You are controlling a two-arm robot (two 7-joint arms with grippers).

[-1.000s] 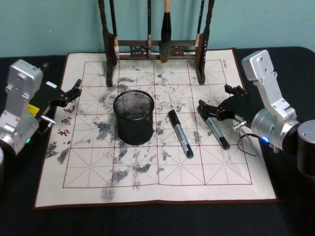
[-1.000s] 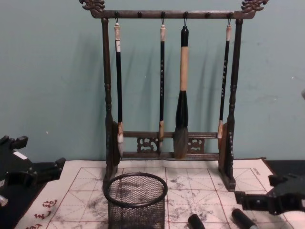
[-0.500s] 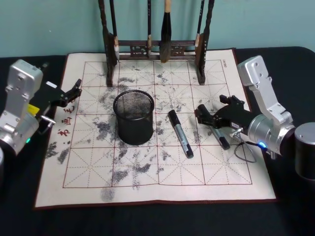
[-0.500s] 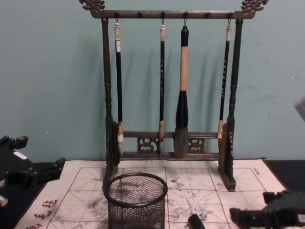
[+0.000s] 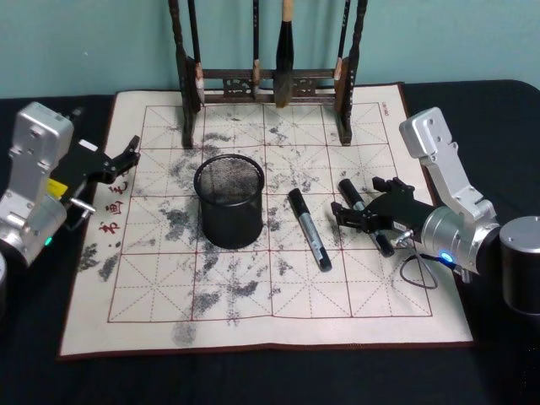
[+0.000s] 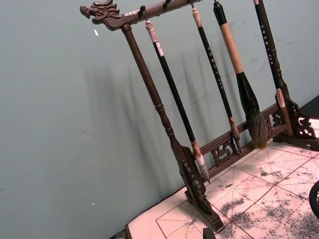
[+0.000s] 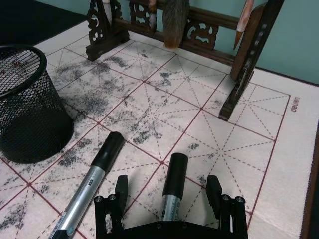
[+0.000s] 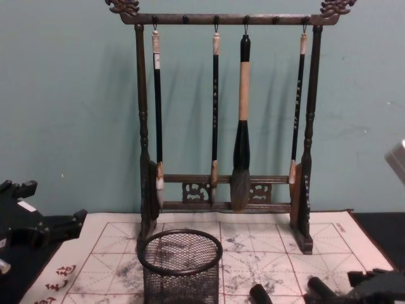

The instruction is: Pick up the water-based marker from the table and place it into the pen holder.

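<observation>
Straddling the right marker (image 7: 175, 172) at the holder's (image 5: 229, 201) 3 o'clock, the right gripper (image 7: 168, 188) is spread wide, fingers clear of it. Left gripper (image 5: 126, 154) idles at 9 o'clock, seemingly parted too.

Two markers lie here: the middle marker (image 5: 310, 229) and the right-hand marker (image 5: 348, 191). There is one pen holder (image 5: 229, 201), one brush rack (image 8: 224, 19) carrying four brushes (image 8: 157, 95) (image 8: 215, 107) (image 8: 242, 126) (image 8: 298, 101), and one gridded mat (image 5: 253, 304) on one dark surface (image 5: 253, 380). There are two end effectors, the left end effector (image 5: 131, 152) and the right end effector (image 7: 167, 186).
</observation>
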